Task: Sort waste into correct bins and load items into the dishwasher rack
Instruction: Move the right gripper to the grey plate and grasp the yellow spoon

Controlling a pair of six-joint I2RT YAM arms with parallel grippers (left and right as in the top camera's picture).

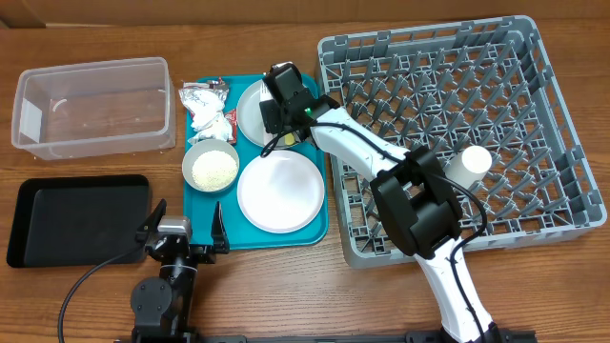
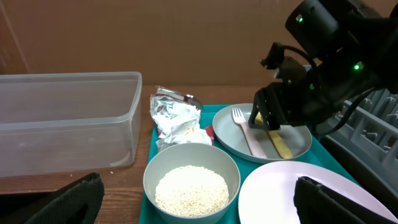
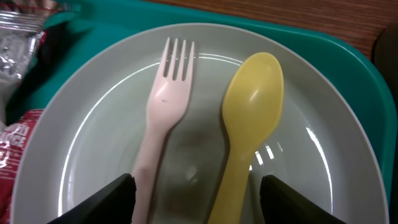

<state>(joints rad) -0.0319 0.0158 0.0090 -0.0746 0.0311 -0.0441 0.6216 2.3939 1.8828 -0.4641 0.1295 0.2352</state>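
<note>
The spoon (image 3: 249, 118) lay on the plate (image 3: 81, 143), just beside the fork (image 3: 163, 118). Both looked like light, stiff plastic, probably slippery on the glaze. The right gripper (image 3: 202, 199) hung over their handles, jaws apart and straddling both (gripping neither). The handle seemed the place to pinch. Room was tight, with the fork close and the rim curving up. The left gripper (image 1: 186, 227) stood wide and empty.

A pale grey bowl (image 2: 191, 163) of rice (image 2: 191, 191) sits near on the teal tray (image 2: 152, 144), foil wrapper (image 2: 171, 109) beyond. To the right, the right gripper (image 2: 272, 124) hangs over fork (image 2: 249, 135) and yellow spoon (image 2: 282, 146) on a grey-green plate (image 2: 227, 135).
</note>
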